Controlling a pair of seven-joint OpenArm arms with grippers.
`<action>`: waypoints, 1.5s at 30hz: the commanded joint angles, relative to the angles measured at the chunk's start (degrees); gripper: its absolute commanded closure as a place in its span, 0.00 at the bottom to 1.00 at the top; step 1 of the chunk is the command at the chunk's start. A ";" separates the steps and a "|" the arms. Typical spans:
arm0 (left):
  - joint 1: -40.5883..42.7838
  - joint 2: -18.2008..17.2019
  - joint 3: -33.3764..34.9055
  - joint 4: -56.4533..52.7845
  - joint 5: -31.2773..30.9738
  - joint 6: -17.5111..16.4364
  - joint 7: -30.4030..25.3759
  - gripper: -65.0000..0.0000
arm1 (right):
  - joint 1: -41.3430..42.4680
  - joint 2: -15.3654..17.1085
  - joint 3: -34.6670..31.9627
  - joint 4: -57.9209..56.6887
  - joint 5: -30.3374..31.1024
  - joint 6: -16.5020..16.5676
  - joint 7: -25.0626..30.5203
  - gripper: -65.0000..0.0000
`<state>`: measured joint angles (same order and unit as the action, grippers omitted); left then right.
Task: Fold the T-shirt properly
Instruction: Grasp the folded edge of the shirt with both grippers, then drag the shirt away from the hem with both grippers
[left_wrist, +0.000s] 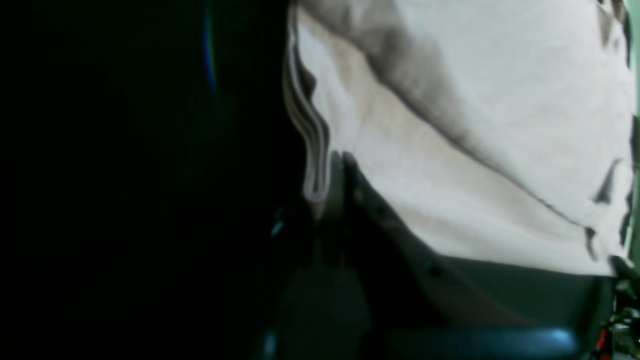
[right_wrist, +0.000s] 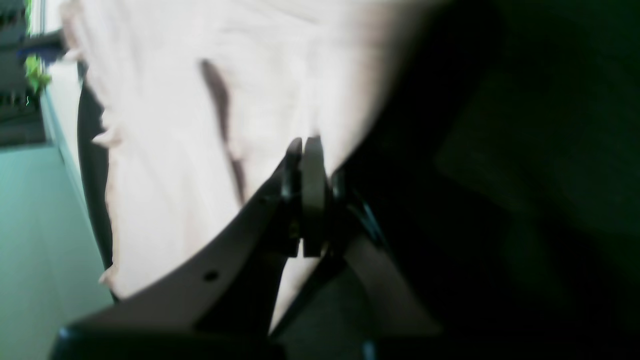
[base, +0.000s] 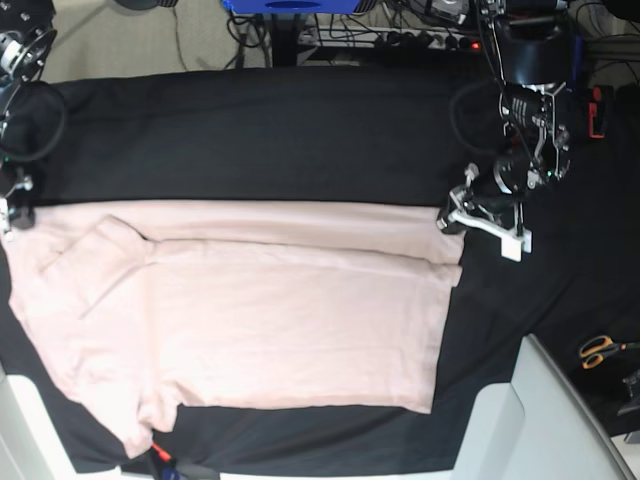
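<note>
Left wrist view: left gripper (left_wrist: 336, 160) pressed together, pinching the T-shirt (left_wrist: 475, 125) at a layered hem edge; cloth runs off toward 1–3 o'clock from the tips. Right wrist view: right gripper (right_wrist: 303, 145) also closed tight, nipping the T-shirt (right_wrist: 210, 125) edge, fabric spreading to 10–11 o'clock.

Base view: T-shirt (base: 250, 310) lies flat across the black table cloth (base: 260, 130), far long edge already folded in as a strip. Left gripper (base: 452, 216) at the strip's 3 o'clock end, right gripper (base: 12, 215) at the 9 o'clock end.

Risks (judgement): grip looks shallow, so only some layers may be caught and the rest slip free on lift; uneven pull btwn arms would skew the fold line; sleeve at 9 o'clock could bunch.

Count: 1 T-shirt, 2 grippers, 1 table cloth, 1 pr scissors (base: 600, 350) at 3–4 o'clock, well apart.
</note>
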<state>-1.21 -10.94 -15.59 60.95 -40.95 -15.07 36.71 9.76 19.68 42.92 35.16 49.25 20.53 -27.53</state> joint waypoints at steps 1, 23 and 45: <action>0.47 -0.88 -0.27 2.13 -0.59 -0.18 -0.80 1.00 | 0.13 1.46 0.20 1.90 0.99 0.70 0.76 1.00; 22.80 -0.62 -5.64 24.81 -0.68 -0.18 2.37 1.00 | -12.79 -1.70 11.63 14.73 1.16 0.70 -12.78 1.00; 30.00 -0.88 -8.45 27.80 -0.59 -0.18 2.37 1.00 | -21.32 -7.42 11.90 26.95 0.81 0.43 -17.88 1.00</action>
<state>28.08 -10.96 -23.49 87.79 -41.47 -15.38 39.83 -11.53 11.05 54.52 61.12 49.10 20.51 -46.33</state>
